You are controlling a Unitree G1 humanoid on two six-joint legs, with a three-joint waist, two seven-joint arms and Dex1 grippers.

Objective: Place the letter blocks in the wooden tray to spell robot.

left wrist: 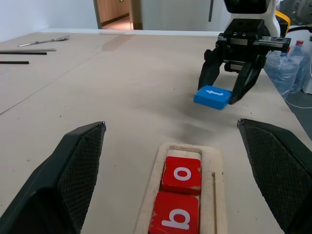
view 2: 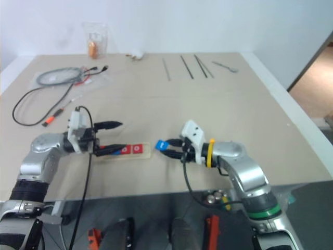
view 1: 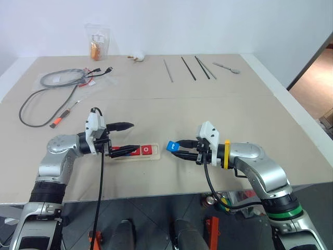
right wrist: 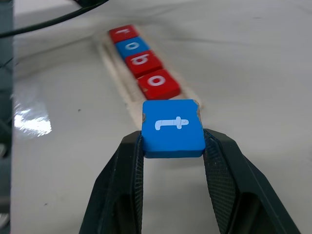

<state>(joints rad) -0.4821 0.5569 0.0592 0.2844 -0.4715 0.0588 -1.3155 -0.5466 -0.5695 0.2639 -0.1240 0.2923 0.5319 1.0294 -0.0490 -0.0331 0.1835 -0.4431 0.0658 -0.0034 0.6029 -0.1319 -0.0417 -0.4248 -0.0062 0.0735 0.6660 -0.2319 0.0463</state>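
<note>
The right claw, clamped on the blue t block, hung just off the wooden tray's empty end, in line with its long axis, while the left claw stood apart.

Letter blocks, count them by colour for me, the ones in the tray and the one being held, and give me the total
Red letter blocks: 3, the r, b and o, all in the wooden tray.
Blue letter blocks: 2, an o in the tray and the t held by the right end effector just short of the tray's open end.
Total: 5
</note>
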